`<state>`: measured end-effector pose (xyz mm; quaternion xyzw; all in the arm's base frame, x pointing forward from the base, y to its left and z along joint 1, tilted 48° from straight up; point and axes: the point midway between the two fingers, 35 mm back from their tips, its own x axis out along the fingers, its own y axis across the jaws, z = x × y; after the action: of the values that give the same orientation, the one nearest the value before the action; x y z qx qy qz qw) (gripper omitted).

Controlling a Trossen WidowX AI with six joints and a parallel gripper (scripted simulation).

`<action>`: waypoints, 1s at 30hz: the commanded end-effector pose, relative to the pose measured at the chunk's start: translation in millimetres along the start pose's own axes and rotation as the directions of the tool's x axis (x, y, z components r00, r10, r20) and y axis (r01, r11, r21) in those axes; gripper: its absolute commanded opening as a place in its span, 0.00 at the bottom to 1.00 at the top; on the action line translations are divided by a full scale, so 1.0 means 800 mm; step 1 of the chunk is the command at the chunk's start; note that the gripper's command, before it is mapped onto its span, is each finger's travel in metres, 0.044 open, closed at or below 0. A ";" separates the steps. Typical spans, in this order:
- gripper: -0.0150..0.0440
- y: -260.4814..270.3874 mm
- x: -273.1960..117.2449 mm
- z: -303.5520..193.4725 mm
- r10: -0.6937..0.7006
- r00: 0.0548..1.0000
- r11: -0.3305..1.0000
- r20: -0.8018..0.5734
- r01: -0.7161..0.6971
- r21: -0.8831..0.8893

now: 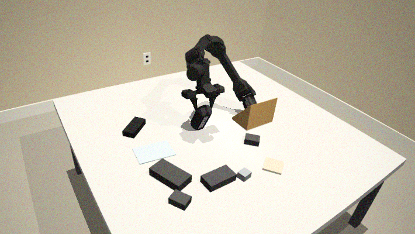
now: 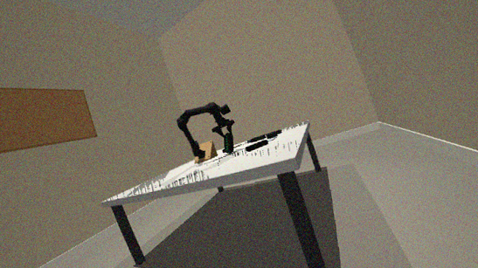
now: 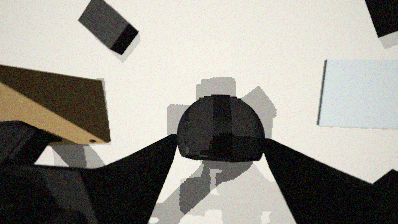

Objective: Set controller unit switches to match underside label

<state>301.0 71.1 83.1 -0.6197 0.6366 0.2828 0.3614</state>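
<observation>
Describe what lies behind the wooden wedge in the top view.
Behind the wooden wedge, the robot's arm reaches down; its foot is covered, so its mounting cannot be seen.

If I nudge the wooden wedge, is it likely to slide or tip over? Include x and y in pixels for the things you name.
The wooden wedge [image 1: 262, 114] [image 2: 206, 150] [image 3: 55, 97] would probably slide under a low push, since it looks broad at the bottom. A push near its raised upper edge seems likelier to tip it. Its flat, straight-edged faces suggest it's stiff and unlikely to roll.
</observation>
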 end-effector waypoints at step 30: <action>0.82 -0.001 -0.009 -0.040 0.004 0.999 1.000 0.039 -0.004 0.002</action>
<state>298.2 57.3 104.5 -0.6120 0.6250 0.3010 0.3796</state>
